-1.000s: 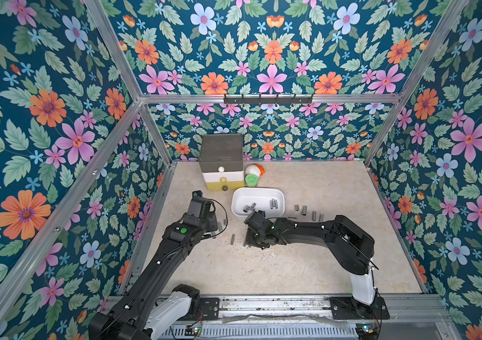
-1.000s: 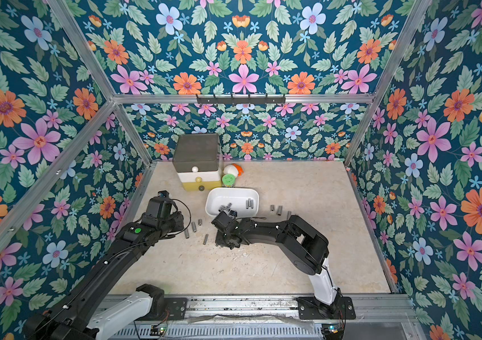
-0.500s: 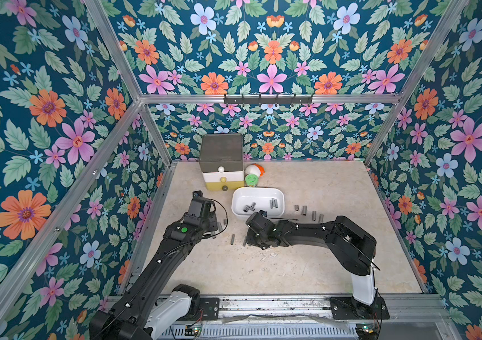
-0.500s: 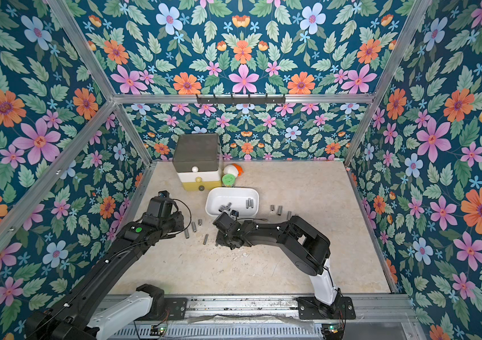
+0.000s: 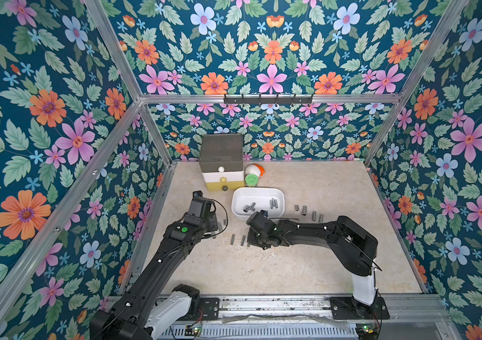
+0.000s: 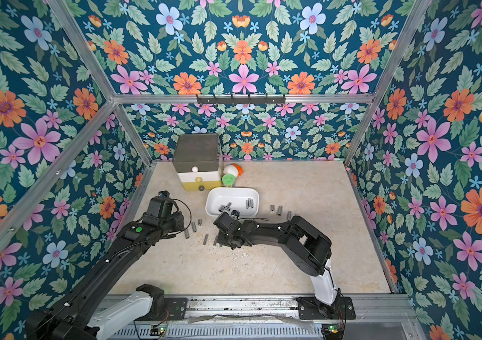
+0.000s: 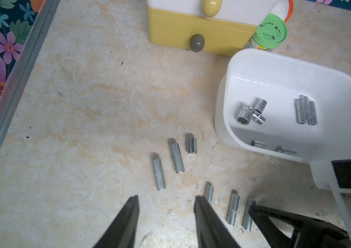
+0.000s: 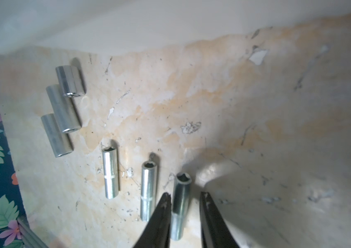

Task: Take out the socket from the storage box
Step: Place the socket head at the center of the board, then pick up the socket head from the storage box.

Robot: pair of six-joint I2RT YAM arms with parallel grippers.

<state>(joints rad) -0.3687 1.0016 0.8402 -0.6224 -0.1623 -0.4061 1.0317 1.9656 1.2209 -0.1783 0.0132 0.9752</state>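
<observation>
At lower centre of the frame, the right gripper (image 8: 185, 194) straddles a socket (image 8: 180, 206) lying on the table (image 8: 256, 107), jaws parted. Two parallel sockets (image 8: 110, 171) lie beside it; three further sockets (image 8: 63, 107) cluster at upper left.

Floral walls (image 5: 272, 59), beige marbled tabletop (image 5: 292, 265)
</observation>
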